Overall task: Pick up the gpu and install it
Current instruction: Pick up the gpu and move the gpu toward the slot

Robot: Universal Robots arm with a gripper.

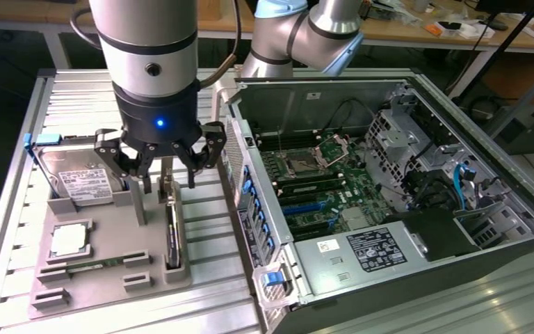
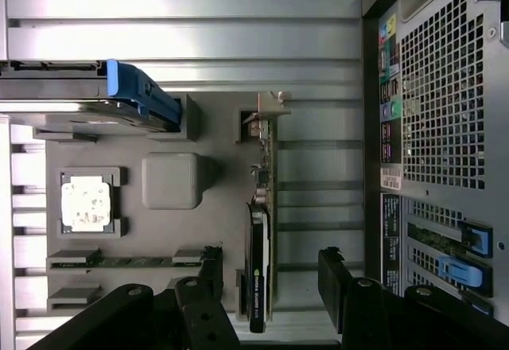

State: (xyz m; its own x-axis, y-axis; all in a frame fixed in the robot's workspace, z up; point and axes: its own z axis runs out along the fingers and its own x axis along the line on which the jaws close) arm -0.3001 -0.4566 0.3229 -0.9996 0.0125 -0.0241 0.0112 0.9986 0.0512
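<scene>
The open computer case [image 1: 388, 209] is lying on its side just beside the gripper [image 1: 167, 186], toward the exterior view's right, and its motherboard [image 1: 318, 188] is facing up. The robot arm [image 1: 147, 56] is pointing straight down over the grey parts tray [image 1: 109, 278], which is lying directly under the gripper. The gripper is hanging with its fingers [image 2: 330, 274] wide apart and is holding nothing. The hard drive [image 1: 81, 182] with blue corners is sitting in the tray, near the gripper on the exterior view's left. The gpu [image 2: 261, 231] is standing on its long edge in a tray slot, just below the gripper and between the two fingers. In the wrist view, a gap is showing on each side of the card. The processor [image 2: 85, 204] and the slim green memory stick [image 2: 127, 261] are lying in their own pockets, farther from the gripper than the gpu.
</scene>
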